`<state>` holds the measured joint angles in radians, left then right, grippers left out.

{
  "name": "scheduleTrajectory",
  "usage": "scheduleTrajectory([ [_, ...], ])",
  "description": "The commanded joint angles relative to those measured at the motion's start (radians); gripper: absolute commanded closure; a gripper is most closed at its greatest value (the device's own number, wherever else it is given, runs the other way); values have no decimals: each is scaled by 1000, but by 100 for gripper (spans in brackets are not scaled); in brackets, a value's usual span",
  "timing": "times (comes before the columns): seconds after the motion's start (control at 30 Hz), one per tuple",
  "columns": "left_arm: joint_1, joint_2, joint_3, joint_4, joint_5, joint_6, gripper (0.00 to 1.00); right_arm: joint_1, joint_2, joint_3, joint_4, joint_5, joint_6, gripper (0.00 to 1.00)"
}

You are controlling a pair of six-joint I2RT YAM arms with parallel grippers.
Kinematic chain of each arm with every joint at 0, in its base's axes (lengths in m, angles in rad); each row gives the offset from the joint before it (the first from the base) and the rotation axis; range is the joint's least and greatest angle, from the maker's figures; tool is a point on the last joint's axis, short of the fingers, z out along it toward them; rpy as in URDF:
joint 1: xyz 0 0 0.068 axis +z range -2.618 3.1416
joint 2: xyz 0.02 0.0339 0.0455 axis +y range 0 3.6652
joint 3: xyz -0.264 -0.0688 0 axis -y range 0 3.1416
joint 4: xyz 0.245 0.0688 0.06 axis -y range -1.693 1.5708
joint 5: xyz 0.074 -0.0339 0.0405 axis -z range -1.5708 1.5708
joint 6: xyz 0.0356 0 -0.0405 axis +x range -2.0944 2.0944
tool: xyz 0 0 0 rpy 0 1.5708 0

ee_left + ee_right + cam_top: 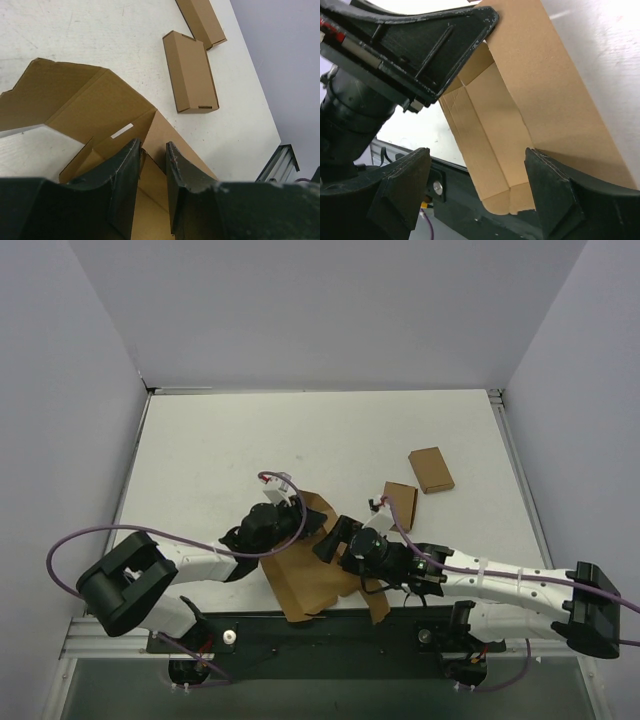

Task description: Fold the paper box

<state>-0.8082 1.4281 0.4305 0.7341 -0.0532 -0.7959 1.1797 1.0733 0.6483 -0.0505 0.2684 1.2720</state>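
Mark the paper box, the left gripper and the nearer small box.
paper box [305,585]: top view, flat brown panel.
left gripper [152,146]: left wrist view, midway between its fingertips.
nearer small box [191,72]: left wrist view, top face.

Plain brown paper box, white table

I could not read any words, numbers or signs. My big brown cardboard paper box looked plain, and so did the two small brown cardboard boxes near it.
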Motion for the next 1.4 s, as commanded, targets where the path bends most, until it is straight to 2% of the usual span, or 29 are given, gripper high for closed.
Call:
scheduleTrajectory([
  [0.0, -17, -64, -67, 93, -92, 24, 64, 8, 63, -1, 77, -26, 55, 22],
  [0.1, -19, -103, -102, 119, -100, 46, 64, 15, 79, 25, 68, -23, 14, 22],
  [0.17, -19, -126, -111, 117, -99, 55, 64, 29, 85, 98, 55, 14, -113, 22],
  [0.3, -17, -146, -113, 82, -93, 61, 64, 89, 122, 267, -118, 98, -377, 21],
  [0.37, -19, -155, -114, 80, -80, 66, 64, 94, 131, 315, -123, 72, -550, 19],
  [0.47, -19, -164, -121, 79, -73, 76, 64, 51, 145, 352, -189, 57, -687, 12],
  [0.5, -17, -167, -122, 80, -70, 81, 64, 26, 148, 370, -240, 39, -698, 11],
  [0.57, -17, -175, -134, 88, -66, 87, 64, -57, 152, 364, -255, -32, -721, 9],
  [0.67, -19, -187, -151, 93, -69, 87, 64, -113, 168, 349, -256, -141, -747, 9],
  [1.0, -19, -247, -233, 143, -70, 116, 64, -135, 241, 268, -143, -247, -686, 10],
  [1.17, -17, -281, -254, 153, -71, 126, 65, -158, 264, 217, -48, -354, -698, 12],
  [1.37, -17, -301, -268, 156, -73, 132, 65, -169, 312, 220, -26, -416, -709, 14],
])
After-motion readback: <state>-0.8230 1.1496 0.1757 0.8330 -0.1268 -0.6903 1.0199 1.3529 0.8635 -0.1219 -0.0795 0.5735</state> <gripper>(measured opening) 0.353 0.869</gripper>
